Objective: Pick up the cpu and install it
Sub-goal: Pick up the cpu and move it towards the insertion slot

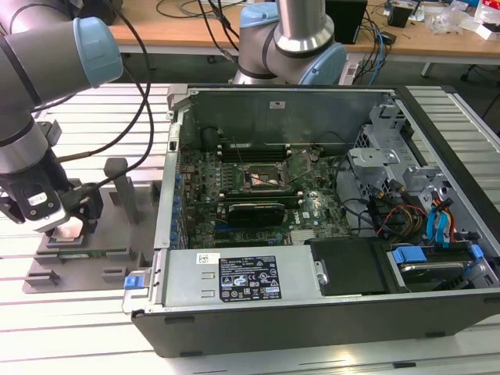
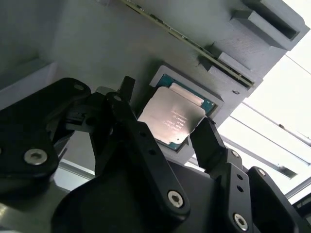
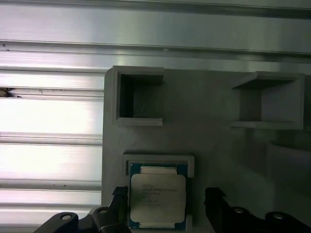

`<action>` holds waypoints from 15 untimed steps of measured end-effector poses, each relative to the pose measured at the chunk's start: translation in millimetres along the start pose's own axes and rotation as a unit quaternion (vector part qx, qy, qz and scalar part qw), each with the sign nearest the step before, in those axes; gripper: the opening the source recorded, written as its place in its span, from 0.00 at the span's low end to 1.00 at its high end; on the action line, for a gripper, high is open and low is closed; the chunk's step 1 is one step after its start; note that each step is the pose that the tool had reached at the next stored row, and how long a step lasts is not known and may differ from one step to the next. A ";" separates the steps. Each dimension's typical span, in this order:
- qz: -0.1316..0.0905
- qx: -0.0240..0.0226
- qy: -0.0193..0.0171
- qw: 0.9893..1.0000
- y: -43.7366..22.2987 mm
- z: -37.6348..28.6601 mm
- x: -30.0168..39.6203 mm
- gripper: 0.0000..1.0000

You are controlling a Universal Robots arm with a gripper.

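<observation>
Pick-up station and open computer case. In the exterior view the arm [image 1: 31, 117] reaches down at about nine o'clock from the computer case [image 1: 312, 312], which lies on its side on the slatted metal counter [image 1: 86, 328]. The gripper [image 1: 66, 226] hangs low over a grey fixture tray [image 1: 101, 254] that sits on the counter just beside the case wall.

In both wrist views the cpu [image 2: 172, 116] [image 3: 158, 196], a flat square chip with a pale silver top on a green base, lies flat in a shallow square recess of the tray [image 2: 97, 43] [image 3: 214, 141]. The gripper [image 2: 167, 104] [image 3: 166, 194] is centred over it. Its black jaws are released and straddle the chip, one on each of two opposite sides. The first wrist view shows a narrow gap between each jaw and the recess rim, so nothing is grasped. Two rectangular pockets [image 3: 141, 97] are moulded into the tray further along.

Inside the case, the motherboard [image 1: 312, 207] faces upward. Its socket [image 1: 266, 178], a dark rectangular frame with metal edges, lies at about three o'clock from the gripper, well apart from the chip.
</observation>
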State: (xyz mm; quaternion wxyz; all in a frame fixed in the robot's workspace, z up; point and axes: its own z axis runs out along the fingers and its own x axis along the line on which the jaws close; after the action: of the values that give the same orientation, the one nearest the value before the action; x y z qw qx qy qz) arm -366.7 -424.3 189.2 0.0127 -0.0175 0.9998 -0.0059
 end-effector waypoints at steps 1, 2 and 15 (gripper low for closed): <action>-0.001 0.000 0.000 1.000 0.0 0.0 0.0 0.74; -0.001 0.000 0.000 1.000 0.0 0.1 0.0 0.74; -0.003 0.000 0.000 1.000 0.0 0.1 0.0 0.63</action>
State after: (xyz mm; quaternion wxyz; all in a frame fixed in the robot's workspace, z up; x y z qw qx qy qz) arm -366.7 -424.3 189.0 0.0127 -0.0202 0.9997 -0.0058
